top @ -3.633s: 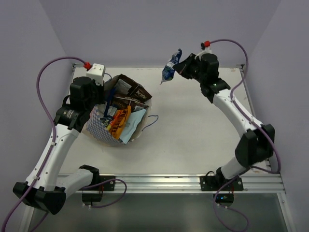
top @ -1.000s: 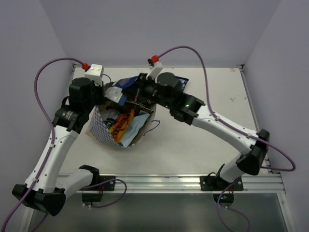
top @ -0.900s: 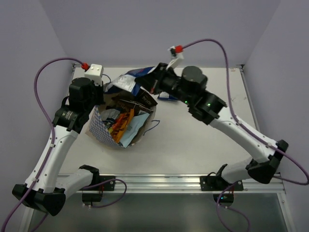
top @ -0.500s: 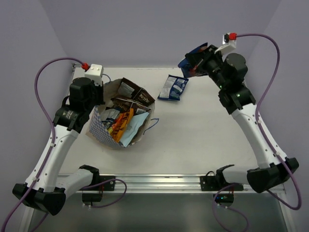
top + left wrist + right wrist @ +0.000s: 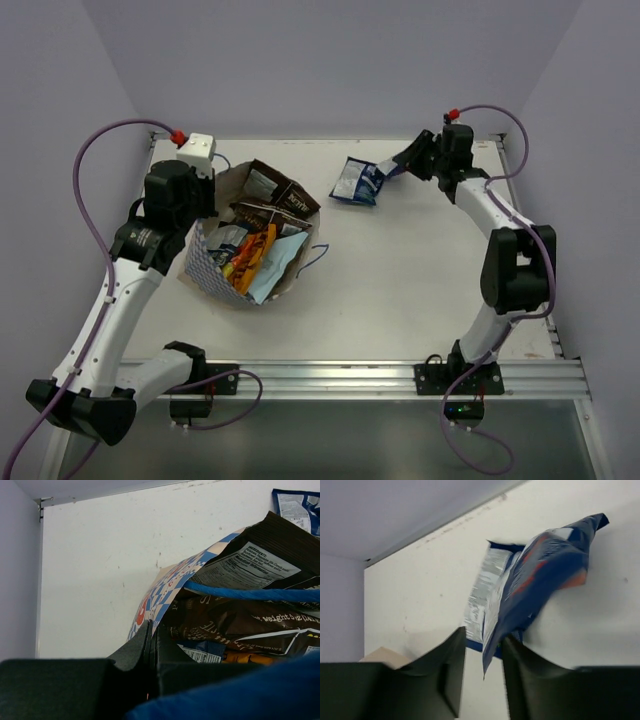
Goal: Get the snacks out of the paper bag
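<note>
Right tool (image 5: 484, 647): reached to the far right of the bench (image 5: 400, 280), fingers apart, with no visible pinch.

Dark packet (image 5: 540, 570): stood with one corner in that gap and the rest ahead of the fingertips. Ran lengthwise straight away from the tool, blurred and clear of the bench surface. Judged loose, or nearly so.

Flat packet (image 5: 480, 597): lay on the bench just ahead of the right tool, under the dark packet and partly covered by it.

Left tool (image 5: 151, 640): clamped on the rim of the bag (image 5: 165, 595), fingers nearly together with paper between them.

Snacks (image 5: 250, 245): lay heaped in the bag mouth, directly ahead of the left tool and well off to one side of the right tool.

Judgement: nearer to the left tool, though that one was taken up with the rim. Next pick likely owed to the right tool, by a long sweep back to the bag's open mouth.
</note>
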Robot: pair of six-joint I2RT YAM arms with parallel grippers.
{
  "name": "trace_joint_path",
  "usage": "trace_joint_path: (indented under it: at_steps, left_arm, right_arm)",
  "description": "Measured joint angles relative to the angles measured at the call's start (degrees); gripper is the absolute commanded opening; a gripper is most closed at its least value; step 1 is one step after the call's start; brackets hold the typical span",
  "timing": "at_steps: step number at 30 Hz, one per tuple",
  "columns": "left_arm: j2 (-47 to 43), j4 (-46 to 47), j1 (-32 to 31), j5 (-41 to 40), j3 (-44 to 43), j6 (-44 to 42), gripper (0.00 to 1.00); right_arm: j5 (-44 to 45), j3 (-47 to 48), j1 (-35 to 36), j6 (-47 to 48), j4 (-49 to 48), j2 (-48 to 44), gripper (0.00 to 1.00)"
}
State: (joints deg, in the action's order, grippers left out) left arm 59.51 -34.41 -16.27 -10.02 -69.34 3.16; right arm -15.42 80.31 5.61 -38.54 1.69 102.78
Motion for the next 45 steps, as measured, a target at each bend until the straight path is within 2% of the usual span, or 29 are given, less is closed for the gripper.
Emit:
trace_joint_path:
  at_steps: [4, 8, 13, 17, 20, 23, 29, 36, 45]
  left_arm:
    - [0.1, 0.0, 0.0, 0.4, 0.0, -0.4, 0.0]
    - [0.2, -0.1, 0.0, 1.0, 0.0, -0.8, 0.0]
    - [0.2, -0.2, 0.0, 1.7, 0.0, -0.7, 0.0]
    - [0.1, -0.8, 0.0, 2.2, -0.5, -0.7, 0.0]
    - [-0.1, -1.1, 0.0, 2.4, -0.9, -0.7, 0.0]
    - [-0.5, -1.4, 0.0, 2.6, -0.9, -0.7, 0.0]
    - [-0.8, -1.7, 0.0, 3.2, -0.9, -0.7, 0.0]
    - [-1.4, -2.2, 0.0, 4.2, -0.9, -0.6, 0.0]
    - [-2.4, -2.9, 0.0, 5.9, -0.9, -0.2, 0.0]
  right_arm:
    - [3.4, -8.6, -0.4, 1.4, 4.9, -5.1, 0.62]
    - [6.9, -13.1, 3.3, 2.1, 10.1, -14.5, 0.67]
    - [11.1, -12.5, 18.9, 0.5, 12.1, -30.9, 0.68]
    - [11.9, -10.0, 31.5, -4.4, 10.4, -35.8, 0.68]
    - [12.9, -6.7, 39.4, -8.0, 9.5, -33.1, 0.67]
    - [12.9, -0.6, 45.8, -10.8, 9.8, -25.2, 0.66]
    - [13.2, 9.8, 53.7, -14.4, 12.3, -10.1, 0.65]
    - [14.8, 13.3, 57.5, -19.4, 16.4, -0.6, 0.65]
    - [18.6, 13.6, 57.5, -25.1, 20.0, 3.9, 0.66]
